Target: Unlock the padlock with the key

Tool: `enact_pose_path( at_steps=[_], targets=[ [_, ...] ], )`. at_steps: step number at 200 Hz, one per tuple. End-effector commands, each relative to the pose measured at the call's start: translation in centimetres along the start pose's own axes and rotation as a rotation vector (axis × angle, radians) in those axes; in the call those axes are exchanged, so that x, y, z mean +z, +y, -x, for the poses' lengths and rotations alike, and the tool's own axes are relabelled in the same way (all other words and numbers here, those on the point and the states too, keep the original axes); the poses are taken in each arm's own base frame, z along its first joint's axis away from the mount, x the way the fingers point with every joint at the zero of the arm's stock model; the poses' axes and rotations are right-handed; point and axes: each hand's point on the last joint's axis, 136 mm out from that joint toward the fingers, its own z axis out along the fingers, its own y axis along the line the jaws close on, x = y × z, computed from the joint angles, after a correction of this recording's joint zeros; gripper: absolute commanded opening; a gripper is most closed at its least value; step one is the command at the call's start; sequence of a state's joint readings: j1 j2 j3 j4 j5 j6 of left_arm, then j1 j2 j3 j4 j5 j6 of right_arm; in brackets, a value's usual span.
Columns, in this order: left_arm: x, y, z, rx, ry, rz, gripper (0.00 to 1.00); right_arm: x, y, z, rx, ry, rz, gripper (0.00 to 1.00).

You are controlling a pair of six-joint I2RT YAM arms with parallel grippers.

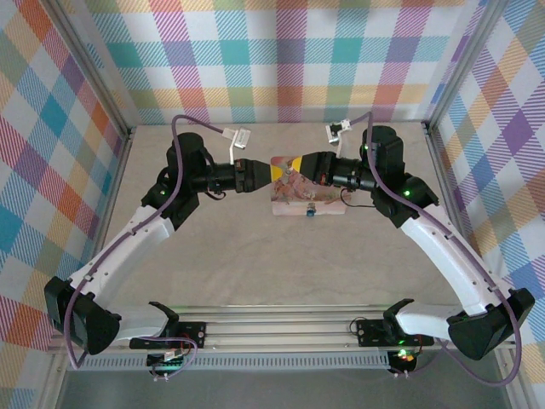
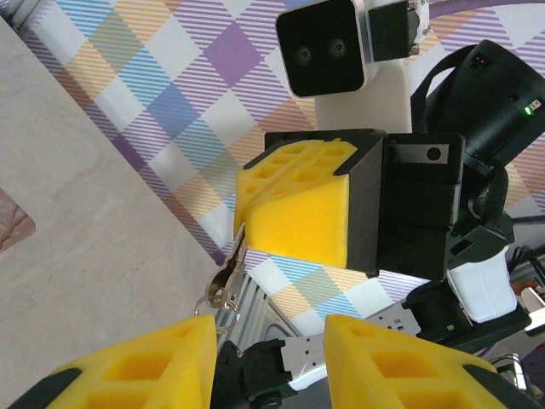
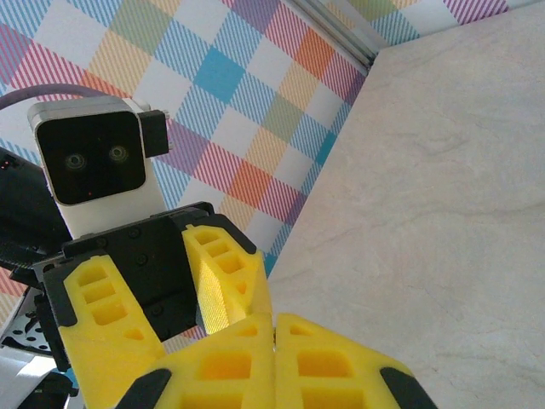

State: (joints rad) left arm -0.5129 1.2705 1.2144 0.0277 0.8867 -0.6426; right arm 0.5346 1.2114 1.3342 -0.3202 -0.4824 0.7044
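Both arms reach inward and meet over the middle of the counter (image 1: 281,273), tip to tip, above a pink picture box (image 1: 322,198) that lies flat toward the far half. The padlock (image 1: 310,212) is a small blue speck at the near edge of that box, roughly mid-edge. From overhead I cannot tell whether it hangs from a hasp or merely lies against the box. It sits lower in the overhead view than the point where the two claws meet and is clear of both. The right claw (image 3: 274,328) has its yellow pads pressed flat together, the seam between them closed in its own wrist view. In the left wrist view, the key (image 2: 223,285) dangles from the tip of that closed claw, a thin silvery piece with a small ring at its lower end. It appears pinched by its upper end; the contact itself is too small to confirm. The key hangs in the air, above the counter and off the box. The left claw (image 2: 268,336) is spread, its two yellow fingers wide apart, with the key hanging just beyond the gap, nearer the left finger and touching neither. The right wrist view confirms the spread, showing the left claw's two fingers well apart and facing the camera. Plaid walls (image 1: 281,60) close in the cell on three sides.
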Motion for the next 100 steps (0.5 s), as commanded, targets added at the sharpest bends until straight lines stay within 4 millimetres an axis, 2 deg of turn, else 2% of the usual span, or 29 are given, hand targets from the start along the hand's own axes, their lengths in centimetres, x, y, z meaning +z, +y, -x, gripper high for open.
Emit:
enact_pose_path(
  at_steps=[1, 59, 100],
  targets=[
    [0.6, -0.8, 0.2, 0.018, 0.028, -0.029, 0.38, 0.2, 0.1, 0.1, -0.039, 0.011, 0.019, 0.00],
    [1.5, 0.6, 0.5, -0.002, 0.037, 0.000, 0.40, 0.8, 0.5, 0.5, -0.038, 0.017, 0.050, 0.00],
    [1.9, 0.7, 0.5, -0.007, 0.056, -0.016, 0.31, 1.1, 0.3, 0.7, -0.025, 0.011, 0.047, 0.00]
  ],
)
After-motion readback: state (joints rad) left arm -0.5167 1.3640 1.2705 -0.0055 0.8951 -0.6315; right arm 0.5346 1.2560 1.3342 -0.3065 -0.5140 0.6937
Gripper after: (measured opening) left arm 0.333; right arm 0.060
